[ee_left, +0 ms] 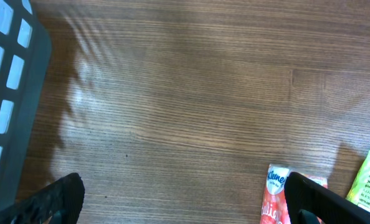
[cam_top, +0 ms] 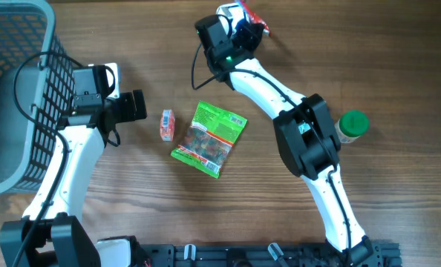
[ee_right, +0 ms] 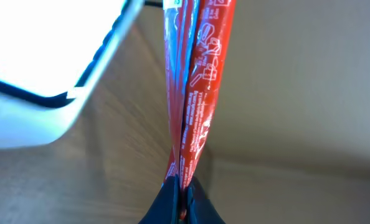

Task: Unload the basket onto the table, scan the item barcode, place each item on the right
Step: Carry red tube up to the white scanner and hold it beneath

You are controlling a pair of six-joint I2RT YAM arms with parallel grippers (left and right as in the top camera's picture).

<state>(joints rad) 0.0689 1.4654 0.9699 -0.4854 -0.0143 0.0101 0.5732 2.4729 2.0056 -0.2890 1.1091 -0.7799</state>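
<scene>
A flat red and blue packet (ee_right: pixel 194 93) hangs edge-on, pinched at its lower end by my right gripper (ee_right: pixel 182 186), which is shut on it. From overhead, that gripper (cam_top: pixel 244 22) holds the red packet (cam_top: pixel 256 18) at the table's far edge. A white body with a dark rim (ee_right: pixel 48 74) fills the upper left of the right wrist view, close beside the packet. No barcode shows. My left gripper (cam_top: pixel 135 105) stands open just left of a pink tissue pack (cam_top: pixel 166 124). In the left wrist view it (ee_left: pixel 188 208) has bare wood between its fingers, and the right finger overlaps the tissue pack (ee_left: pixel 273 196).
A grey mesh basket (cam_top: pixel 12 96) stands at the far left, its wall (ee_left: pixel 10 93) close to the left gripper. A green candy bag (cam_top: pixel 209 139) lies mid-table beside the tissue pack. A green-lidded bottle (cam_top: pixel 352 126) lies at the right, next to the right arm.
</scene>
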